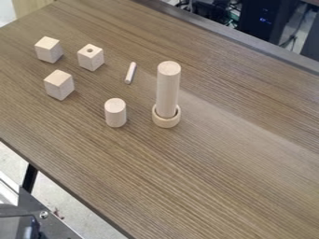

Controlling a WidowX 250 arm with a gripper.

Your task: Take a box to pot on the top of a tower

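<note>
A tall wooden cylinder (168, 88) stands upright inside a wooden ring (166, 121), forming a tower near the middle of the table. Three light wooden blocks are grouped at the upper left: one cube (48, 50) farthest left, a second cube (91, 58) with a round hole in its top, and a third block (59, 85) below them. None of the blocks touches the tower.
A short wooden cylinder (115, 112) stands upright left of the tower. A thin wooden rod (130, 73) lies above it. The brown table (230, 172) ends along a diagonal edge at the lower left, with dark metal equipment (44, 214) beyond it.
</note>
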